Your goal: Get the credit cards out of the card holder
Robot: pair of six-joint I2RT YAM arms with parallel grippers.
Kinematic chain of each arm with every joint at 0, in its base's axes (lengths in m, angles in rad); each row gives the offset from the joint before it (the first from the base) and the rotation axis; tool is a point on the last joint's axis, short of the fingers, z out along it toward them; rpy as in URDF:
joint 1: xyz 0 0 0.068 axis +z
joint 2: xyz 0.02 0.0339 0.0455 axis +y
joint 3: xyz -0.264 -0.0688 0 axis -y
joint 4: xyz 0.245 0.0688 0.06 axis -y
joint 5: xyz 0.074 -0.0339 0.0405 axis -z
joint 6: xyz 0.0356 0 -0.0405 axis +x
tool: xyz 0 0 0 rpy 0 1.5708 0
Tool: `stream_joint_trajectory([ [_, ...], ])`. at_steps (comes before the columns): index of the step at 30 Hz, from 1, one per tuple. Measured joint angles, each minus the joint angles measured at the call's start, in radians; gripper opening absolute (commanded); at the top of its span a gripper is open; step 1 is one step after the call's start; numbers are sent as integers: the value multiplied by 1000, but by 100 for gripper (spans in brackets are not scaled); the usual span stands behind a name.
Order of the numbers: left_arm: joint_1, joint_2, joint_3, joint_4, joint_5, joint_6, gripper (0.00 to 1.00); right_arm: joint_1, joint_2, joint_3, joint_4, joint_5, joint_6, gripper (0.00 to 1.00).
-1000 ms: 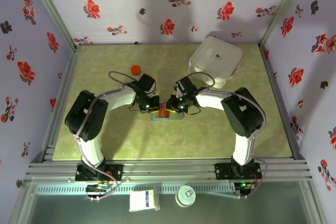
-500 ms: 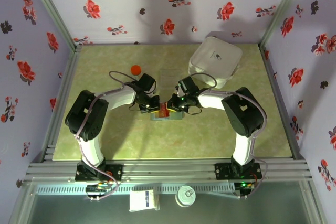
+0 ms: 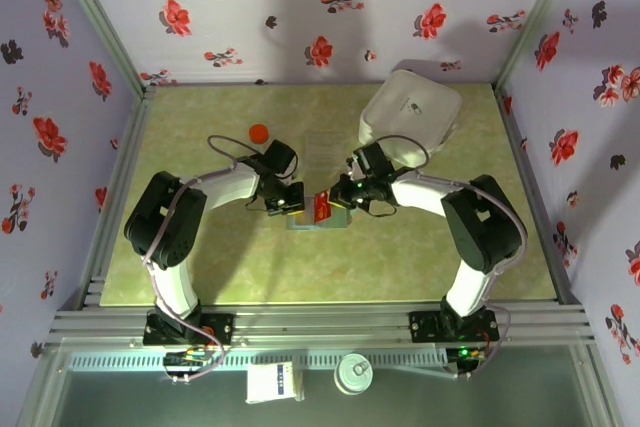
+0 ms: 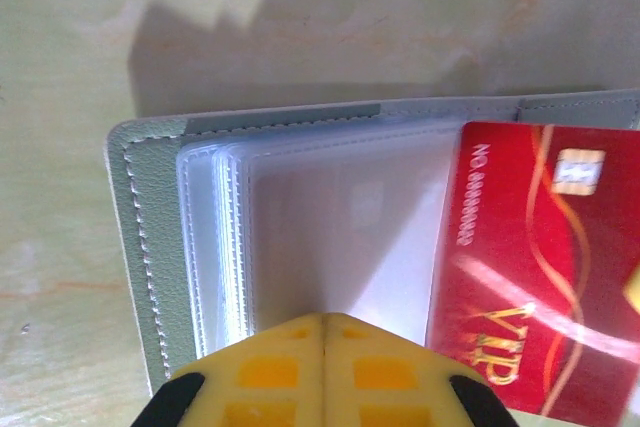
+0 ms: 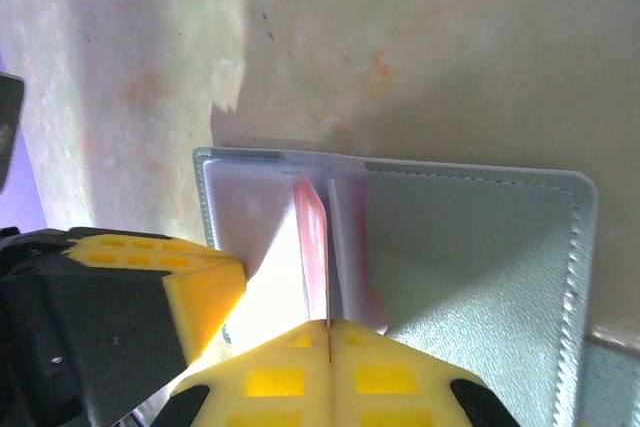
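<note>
my right gripper point(image 5: 328, 327) is clamped on the red card point(image 5: 314, 247), partway out of the card holder point(image 5: 470, 247); left gripper point(image 4: 322, 319) closed, pinning it. next i pull clear.

1. from my console i see the left arm point(image 3: 178, 219) and the right arm point(image 3: 472, 232) as rounded white shells with chunky black joints.
2. a thin black looped cable point(image 3: 226, 139) runs at each wrist.
3. a small green light point(image 3: 347, 187) glows on the right wrist.
4. the left gripper point(image 4: 323, 322) and the right gripper point(image 5: 329, 332) have yellow square-gridded pads point(image 4: 270, 372) on black mounts.
5. each arm has a black base block point(image 3: 185, 329).
</note>
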Motion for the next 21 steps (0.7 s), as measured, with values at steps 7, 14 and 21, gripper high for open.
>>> stream_joint_trajectory([
  [7, 3, -28, 0, 8, 2, -7, 0, -6, -40, 25, -101, 26, -62, 3],
  [14, 43, -127, -15, 27, 16, -24, 0, -6, -40, 172, -232, 48, -231, 1],
  [21, 116, -216, -58, 39, 22, -34, 0, -6, 1, 358, -394, 146, -529, 0],
])
